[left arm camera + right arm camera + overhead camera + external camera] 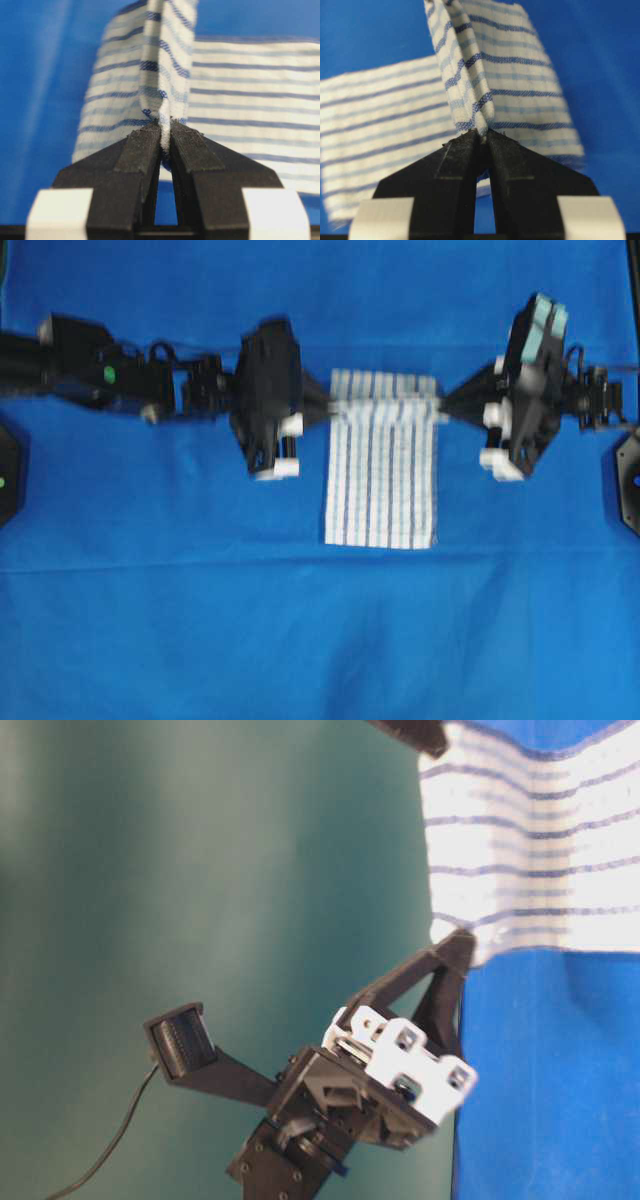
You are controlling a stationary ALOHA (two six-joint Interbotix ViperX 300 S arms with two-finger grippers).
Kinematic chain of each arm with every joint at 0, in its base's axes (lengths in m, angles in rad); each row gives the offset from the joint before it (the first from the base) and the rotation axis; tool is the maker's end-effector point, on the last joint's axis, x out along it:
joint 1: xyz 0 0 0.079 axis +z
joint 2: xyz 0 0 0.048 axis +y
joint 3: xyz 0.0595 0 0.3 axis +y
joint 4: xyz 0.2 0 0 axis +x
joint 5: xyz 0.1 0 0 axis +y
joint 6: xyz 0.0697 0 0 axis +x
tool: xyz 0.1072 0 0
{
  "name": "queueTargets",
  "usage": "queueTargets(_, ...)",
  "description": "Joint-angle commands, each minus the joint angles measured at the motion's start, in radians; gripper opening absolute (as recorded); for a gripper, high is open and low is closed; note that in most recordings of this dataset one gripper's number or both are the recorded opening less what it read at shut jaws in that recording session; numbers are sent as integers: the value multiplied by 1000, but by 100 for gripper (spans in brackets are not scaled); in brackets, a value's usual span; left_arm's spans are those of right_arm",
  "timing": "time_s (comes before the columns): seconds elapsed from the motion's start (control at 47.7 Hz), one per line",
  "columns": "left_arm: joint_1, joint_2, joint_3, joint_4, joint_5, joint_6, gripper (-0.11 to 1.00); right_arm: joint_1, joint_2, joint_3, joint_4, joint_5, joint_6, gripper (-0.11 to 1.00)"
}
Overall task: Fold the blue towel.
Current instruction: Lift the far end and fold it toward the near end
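Note:
The blue towel (383, 465), white with thin blue stripes, lies in the middle of the blue table covering, its far part lifted and doubled over. My left gripper (328, 408) is shut on the towel's left edge; in the left wrist view the cloth (165, 75) rises pinched between the black fingertips (145, 145). My right gripper (442, 408) is shut on the towel's right edge; its wrist view shows the towel (485, 80) clamped at the tips. The table-level view shows the raised towel (540, 850) held at its lower corner by one gripper (458, 952).
The plain blue table covering (300, 630) spreads under everything. Black arm bases sit at the far left edge (10, 475) and far right edge (630, 480). A green backdrop (200, 870) fills the left of the table-level view.

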Motion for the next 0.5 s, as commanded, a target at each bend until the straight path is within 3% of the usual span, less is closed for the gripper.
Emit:
queueTargets(0.0,-35,-25,0,0,9,-2,3,44,0,-6,3,15,11,8)
queueTargets(0.482,-156,61,20,-3,-14,-23,3,206,189,-18,3,-14,112,8)
